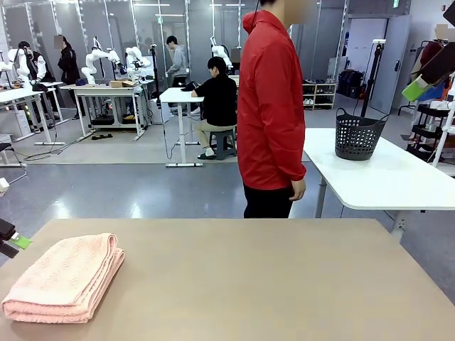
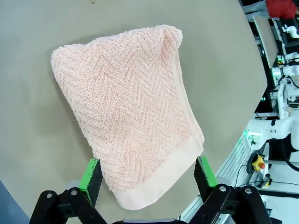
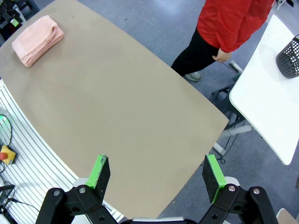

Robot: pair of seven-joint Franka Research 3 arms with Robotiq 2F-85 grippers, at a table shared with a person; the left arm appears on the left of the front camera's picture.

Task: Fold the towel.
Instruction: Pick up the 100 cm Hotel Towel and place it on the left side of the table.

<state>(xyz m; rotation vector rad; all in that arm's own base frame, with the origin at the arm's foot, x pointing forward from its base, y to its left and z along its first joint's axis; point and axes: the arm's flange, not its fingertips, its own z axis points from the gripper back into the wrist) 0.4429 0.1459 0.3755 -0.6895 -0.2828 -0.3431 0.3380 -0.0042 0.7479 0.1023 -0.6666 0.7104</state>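
Folded towel (image 1: pixel 62 278) lies nearest, at near-left corner of tan table (image 1: pixel 270 284), several layers stacked, fold rounded toward table centre. L gripper (image 1: pixel 17 241) sits just beside towel's far-left side at frame edge; one green pad visible there, not touching cloth.

L wrist view: L gripper (image 2: pixel 147 181) hangs above towel (image 2: pixel 126 112), jaws spread wide, nothing between pads. Towel's plain band edge lies in line w/ the gap betw. green pads (image 2: pixel 91 175), herringbone body running away ahead of fingers. Cloth flat on table (image 2: pixel 37 140), clear of both pads as far as can tell.

R wrist view: R gripper (image 3: pixel 156 172) also wide open, empty, high over table's (image 3: pixel 131 107) edge. Towel (image 3: pixel 37 40) well apart, far ahead and off to upper left of its fingers. Bare tabletop betw. it and R pads (image 3: pixel 99 170).

Person in red jacket (image 1: pixel 270 99) stands at far side of table, arm down, hand (image 1: pixel 298 190) at side, not near towel. Black basket (image 1: pixel 357 135) on white table (image 1: pixel 391 177) beyond, to R.
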